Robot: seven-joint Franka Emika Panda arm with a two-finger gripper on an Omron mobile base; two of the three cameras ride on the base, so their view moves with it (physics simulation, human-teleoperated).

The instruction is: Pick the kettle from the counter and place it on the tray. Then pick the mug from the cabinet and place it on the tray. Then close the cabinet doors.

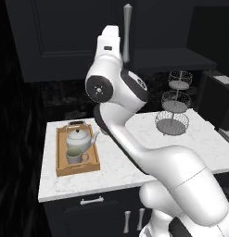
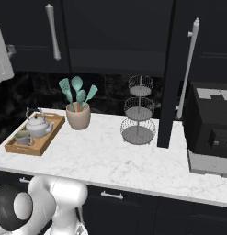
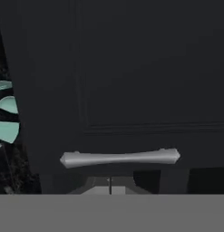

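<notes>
The white arm rears up from its base, elbow bent high, its wrist raised against the left black panelled cabinet door [image 1: 65, 37] beside that door's long silver bar handle [image 1: 127, 32]. From the hand's camera the smooth handle [image 3: 120, 158] lies crosswise just ahead; whether the claw is spread or closed I cannot tell. The right door [image 2: 167, 73] stands ajar, edge-on. On the white grey-veined marble counter [image 1: 120, 162] sits the shallow light-brown wooden tray [image 1: 60, 157], holding the squat pale kettle [image 1: 79, 138] and the small grey-white, green-lined mug [image 1: 74, 155] just beside it. Nearby stand a tan pot of teal utensils [image 2: 78, 114] and a three-tier wire stand [image 2: 139, 112]
</notes>
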